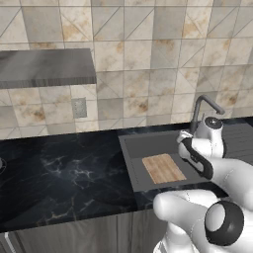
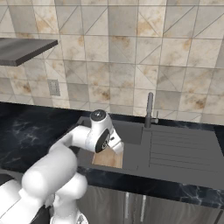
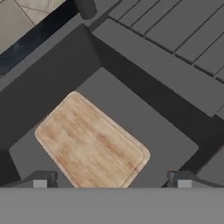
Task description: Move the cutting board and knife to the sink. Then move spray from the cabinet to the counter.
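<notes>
One of the two items bound for the basin is in place: the cutting board (image 3: 91, 142) lies flat on the floor of the sink (image 1: 129, 163), toward the basin's back wall, its long edge skewed a little to the walls. Bare grey floor shows around it on the sides in view. Not touching the faucet (image 1: 203, 109), which stands at the back rim.

Gripper (image 3: 112, 183) hangs directly above the basin, jaws spread wide and holding nothing; both fingertips (image 3: 40, 182) frame the board's near edge in the hand view without contact, as far as can be told.

Judgement: board placement done; the knife leg is next. No knife can be made out on the stretch of counter (image 1: 64, 173) in view or in the basin, so its location cannot be stated. Next move likely calls for lifting the hand straight up clear of the rim, then turning or driving to find the knife.

Clearances: basin walls close in on all sides, ridged drainboard (image 2: 183, 151) to the right, faucet behind, so vertical exit is cleanest. Counter to the left is open black surface. Grey shelf (image 1: 44, 66) on the wall, upper left, well above the worktop; no spray bottle discernible there.
</notes>
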You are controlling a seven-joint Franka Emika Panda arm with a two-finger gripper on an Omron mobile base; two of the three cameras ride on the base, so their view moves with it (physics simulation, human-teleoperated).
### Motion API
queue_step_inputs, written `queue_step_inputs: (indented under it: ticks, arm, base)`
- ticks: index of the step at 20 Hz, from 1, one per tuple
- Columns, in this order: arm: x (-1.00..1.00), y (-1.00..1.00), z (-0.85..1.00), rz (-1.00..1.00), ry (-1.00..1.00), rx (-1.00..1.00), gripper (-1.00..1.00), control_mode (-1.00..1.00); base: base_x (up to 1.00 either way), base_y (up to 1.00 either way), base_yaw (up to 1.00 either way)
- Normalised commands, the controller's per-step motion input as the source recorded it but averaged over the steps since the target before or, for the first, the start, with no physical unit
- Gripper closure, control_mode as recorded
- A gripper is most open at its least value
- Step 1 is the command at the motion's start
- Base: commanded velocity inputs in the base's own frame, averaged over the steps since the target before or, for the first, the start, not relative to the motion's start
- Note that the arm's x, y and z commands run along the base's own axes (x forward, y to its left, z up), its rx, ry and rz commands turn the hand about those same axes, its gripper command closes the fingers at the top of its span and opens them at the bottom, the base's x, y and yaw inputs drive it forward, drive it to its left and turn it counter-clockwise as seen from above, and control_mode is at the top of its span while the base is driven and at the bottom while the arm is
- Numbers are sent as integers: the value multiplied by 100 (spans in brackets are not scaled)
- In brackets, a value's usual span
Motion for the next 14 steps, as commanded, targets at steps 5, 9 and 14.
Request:
queue_step_inputs:
  ticks: [5, 9, 14]
  arm:
    - [-53, 0, 47, 20, 2, -13, -100, -100]
    - [-52, 2, 44, 22, 6, -7, -100, -100]
    - [-58, 3, 34, 22, 0, -6, -100, -100]
  base:
    - [0, 0, 0]
    - [0, 0, 0]
    - [0, 0, 0]
